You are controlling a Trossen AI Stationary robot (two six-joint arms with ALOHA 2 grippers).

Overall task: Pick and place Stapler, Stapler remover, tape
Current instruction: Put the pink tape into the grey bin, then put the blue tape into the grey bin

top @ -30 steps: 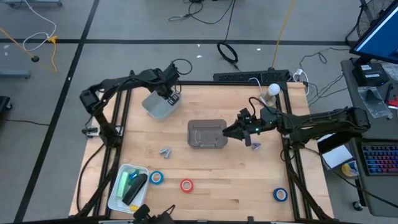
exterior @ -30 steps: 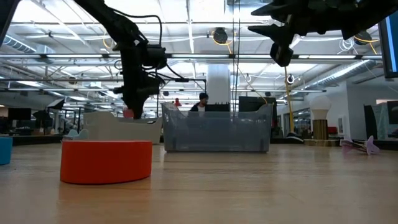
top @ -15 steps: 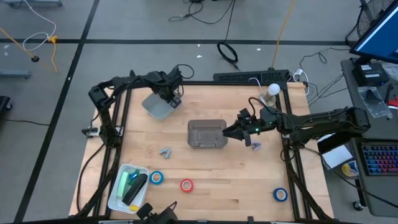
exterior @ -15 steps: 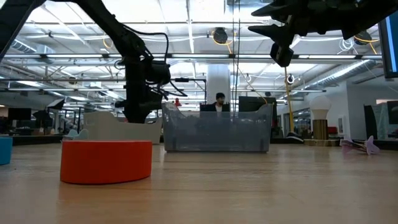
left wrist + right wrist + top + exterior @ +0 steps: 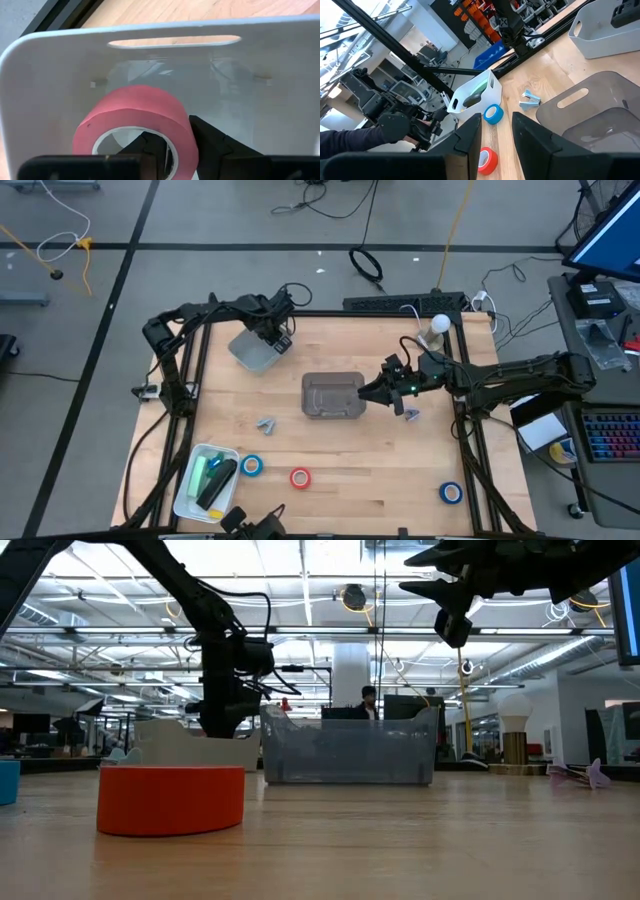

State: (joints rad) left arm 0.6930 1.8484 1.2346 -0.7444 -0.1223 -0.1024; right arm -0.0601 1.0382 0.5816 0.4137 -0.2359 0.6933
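Note:
My left gripper (image 5: 277, 337) reaches down into the white bin (image 5: 252, 352) at the table's far left and has opened a little around a red tape roll (image 5: 135, 112). My right gripper (image 5: 366, 392) hangs open and empty by the right end of the grey bin (image 5: 332, 396); its fingers (image 5: 470, 135) show apart in the right wrist view. A blue roll (image 5: 251, 465) and a red roll (image 5: 300, 477) lie flat near the front edge, another blue roll (image 5: 450, 493) at the front right. A grey staple remover (image 5: 265, 423) lies left of the grey bin, a purple one (image 5: 410, 415) right of it. My left gripper is loose around the red roll's wall (image 5: 182, 132): one finger (image 5: 150, 147) is inside the pale core and the other (image 5: 210, 140) is outside. The fingers come from above, pointing down into the white bin. Whether the roll touches the bin's floor does not show.
A second white bin (image 5: 205, 478) at the front left holds a green stapler (image 5: 205, 473) and a black stapler (image 5: 218, 485). Black frame rails run along the table's left and right sides. Bare wood lies between the grey bin and the front rolls.
My left gripper moved down into the white bin with the red roll: in the low view the roll showed above the bin's wall a second ago and is now hidden behind it. The left arm's elbow shifted toward the right. For the last half second nothing moved.

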